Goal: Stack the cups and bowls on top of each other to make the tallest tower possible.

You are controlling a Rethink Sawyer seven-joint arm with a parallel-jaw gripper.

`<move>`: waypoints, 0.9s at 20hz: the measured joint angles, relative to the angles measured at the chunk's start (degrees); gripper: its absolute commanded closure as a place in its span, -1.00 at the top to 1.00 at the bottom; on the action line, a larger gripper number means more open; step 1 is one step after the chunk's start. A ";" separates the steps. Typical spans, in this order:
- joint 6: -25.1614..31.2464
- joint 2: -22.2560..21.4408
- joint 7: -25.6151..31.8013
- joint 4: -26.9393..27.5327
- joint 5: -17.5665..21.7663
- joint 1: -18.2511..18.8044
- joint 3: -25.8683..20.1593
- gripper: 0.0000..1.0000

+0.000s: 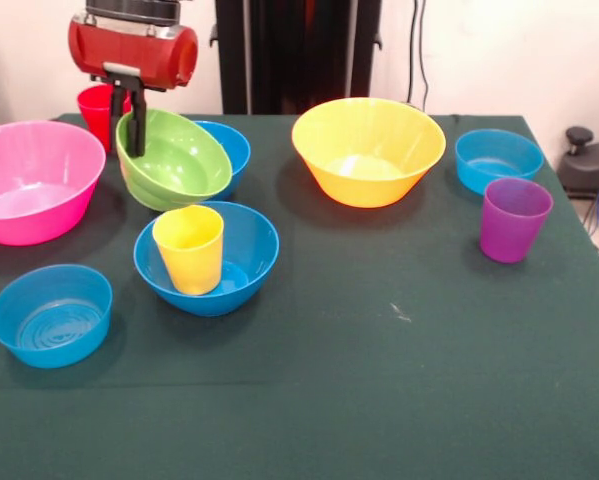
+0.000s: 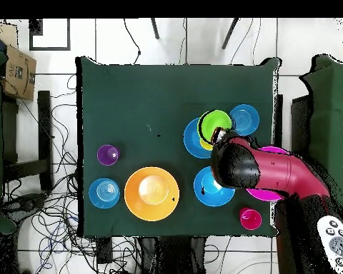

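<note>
one hand (image 1: 131,112) pinches the tilted green bowl's (image 1: 175,160) rim above the yellow cup (image 1: 190,248)

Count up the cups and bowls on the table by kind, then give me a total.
Cups: 3, namely the yellow cup, the purple cup and the red cup.
Bowls: 7, namely pink, yellow-orange, green, which the gripper holds tilted, and four blue.
Total: 10.
</note>
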State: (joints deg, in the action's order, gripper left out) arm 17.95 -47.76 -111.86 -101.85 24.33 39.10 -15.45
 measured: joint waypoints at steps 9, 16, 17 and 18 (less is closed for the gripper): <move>-0.01 -0.02 0.00 -2.79 0.00 0.00 0.00 -1.00; -0.01 -0.03 0.00 -4.19 -0.01 -0.02 0.00 -1.00; -0.02 -0.01 0.00 -4.26 -0.01 -0.02 0.00 -1.00; -0.02 -0.01 0.00 -4.33 -0.01 -0.01 0.00 -1.00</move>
State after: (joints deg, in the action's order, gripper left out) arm 17.92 -47.77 -111.86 -106.17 24.32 39.09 -15.45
